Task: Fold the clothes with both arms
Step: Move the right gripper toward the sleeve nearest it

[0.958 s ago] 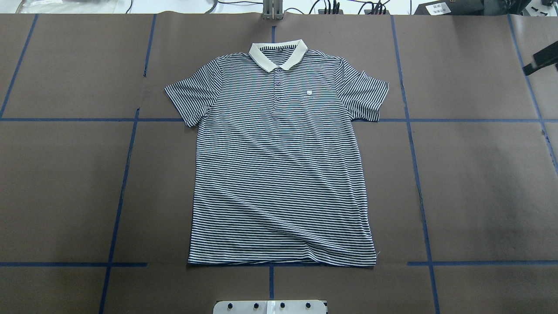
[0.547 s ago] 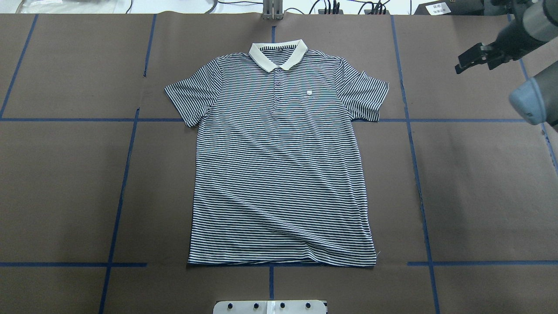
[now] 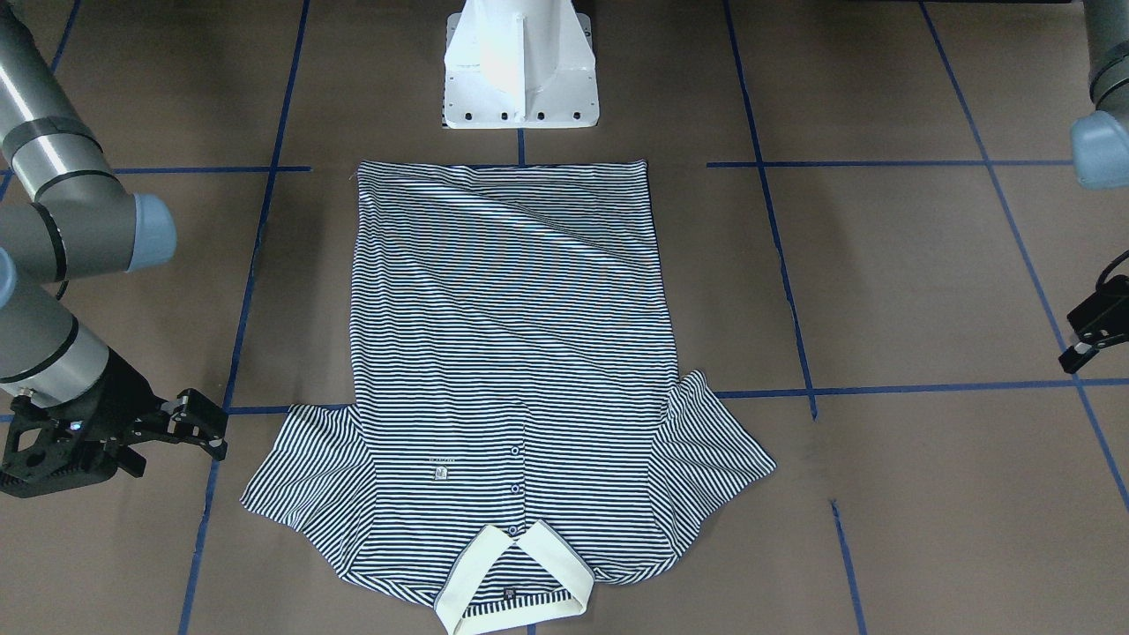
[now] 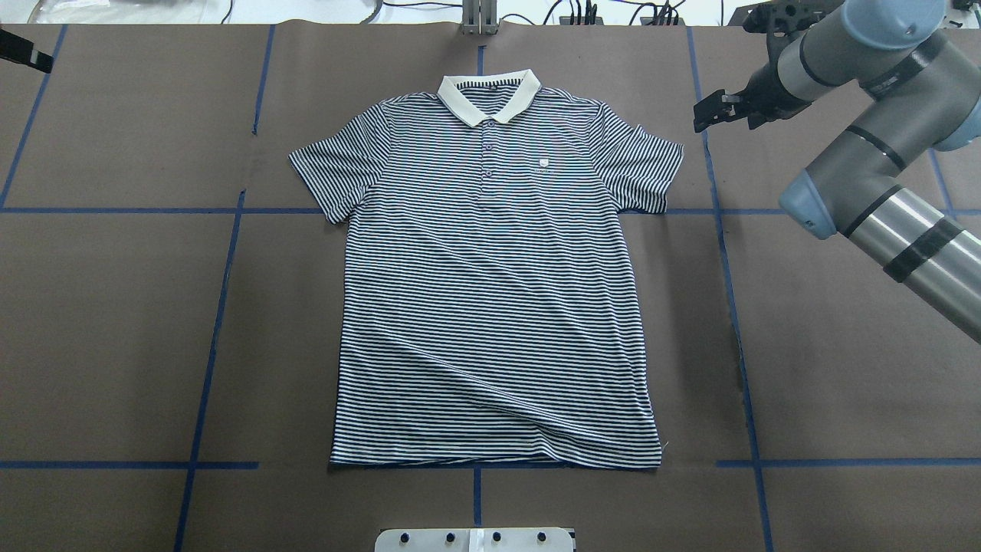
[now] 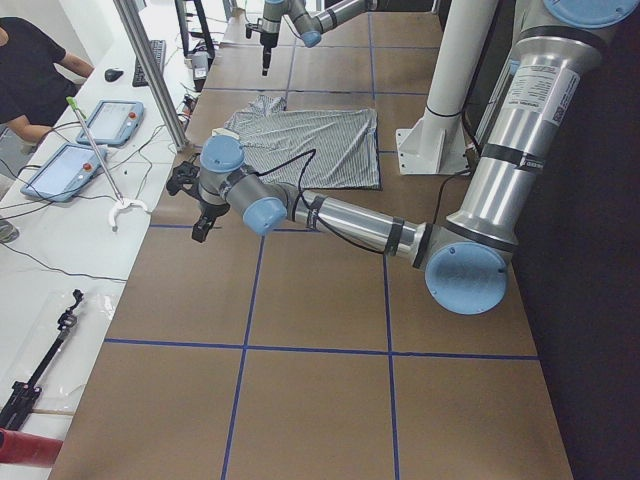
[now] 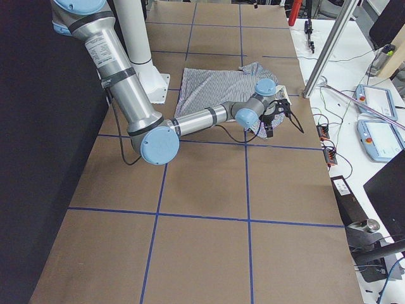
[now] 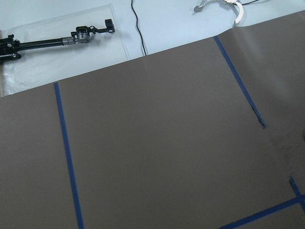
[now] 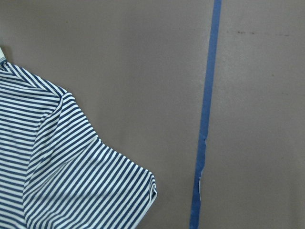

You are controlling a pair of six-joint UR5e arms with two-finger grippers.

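Note:
The striped polo shirt (image 4: 490, 307) lies flat and face up in the middle of the table, collar (image 4: 489, 96) at the far side, both sleeves spread. My right gripper (image 4: 724, 115) hovers open just right of the shirt's right sleeve (image 4: 640, 169), not touching it; in the front-facing view the right gripper (image 3: 181, 432) sits beside that sleeve (image 3: 300, 467). The right wrist view shows the sleeve's edge (image 8: 71, 181) on bare brown table. My left gripper (image 3: 1080, 339) is far out to the shirt's other side, open and holding nothing; only its tip (image 4: 27, 54) shows overhead.
The white pedestal base (image 3: 520, 70) stands at the near hem. Blue tape lines (image 4: 728, 268) cross the brown table cover. Beyond the far edge is a white bench with cables, tablets (image 5: 70, 165) and a black tool (image 7: 57, 42); a person (image 5: 30, 70) stands there.
My right arm has swung in from the right edge toward the shirt's right sleeve. The left gripper's tip has appeared at the top-left corner. The shirt has not moved.

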